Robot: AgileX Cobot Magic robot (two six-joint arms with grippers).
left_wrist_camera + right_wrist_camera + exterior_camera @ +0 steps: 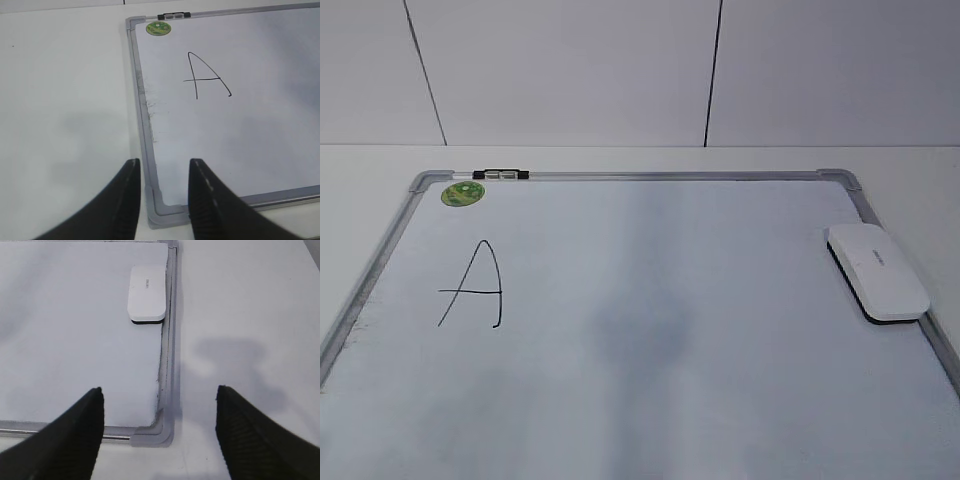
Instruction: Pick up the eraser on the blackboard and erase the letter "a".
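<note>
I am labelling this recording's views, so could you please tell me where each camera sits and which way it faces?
Exterior: in front of the table, slanting down over the blackboard toward the wall; no robot part shows.
Left wrist: above the board's near-left corner, facing the capital A; left claw open.
Right wrist: above the near-right corner, facing the eraser; right claw wide open.
Shared: exterior and left wrist both show the green sticker; exterior and right wrist both show the eraser.

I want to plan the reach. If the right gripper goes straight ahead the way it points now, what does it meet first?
Likely the blackboard's right frame edge, running up between the open right gripper's fingers. The eraser lies farther on, slightly left of that line. Depth is unclear.
</note>
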